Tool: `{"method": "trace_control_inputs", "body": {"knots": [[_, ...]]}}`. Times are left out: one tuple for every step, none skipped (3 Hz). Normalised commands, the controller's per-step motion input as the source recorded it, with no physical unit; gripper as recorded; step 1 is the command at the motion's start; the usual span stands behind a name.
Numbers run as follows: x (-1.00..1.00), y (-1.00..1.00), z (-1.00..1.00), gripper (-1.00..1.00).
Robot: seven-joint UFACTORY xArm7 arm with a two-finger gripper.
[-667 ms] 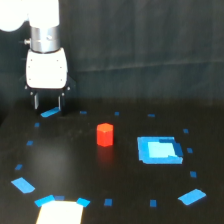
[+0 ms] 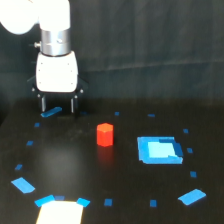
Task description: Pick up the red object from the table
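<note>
On the exterior view's left, my white, boxy two-fingered pincer (image 2: 58, 104) hangs from a white arm with its two dark fingers spread apart and nothing between them, fingertips low over the flat black table (image 2: 75, 150) near a small blue tape mark (image 2: 51, 112). Moving right, toward the middle of the view, the small bright red-orange block (image 2: 105, 134) stands upright and alone on the table, clear of my fingers. It looks faceted, perhaps hexagonal, with a flat top and matte sides. I judge it light, rigid and not fragile; opposite flat sides, gripped at mid-height, should hold best. Further right lies a larger bright blue rectangular patch (image 2: 159, 150), apart from the block.
</note>
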Motion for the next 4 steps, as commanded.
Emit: {"method": "trace_control_inputs", "body": {"knots": [[0.99,-0.51,-0.44,1.00],[1.00,-0.24,-0.76,1.00],[0.99,-0.70,-0.46,0.68],[0.23,-1.00,-0.37,0.84]]}}
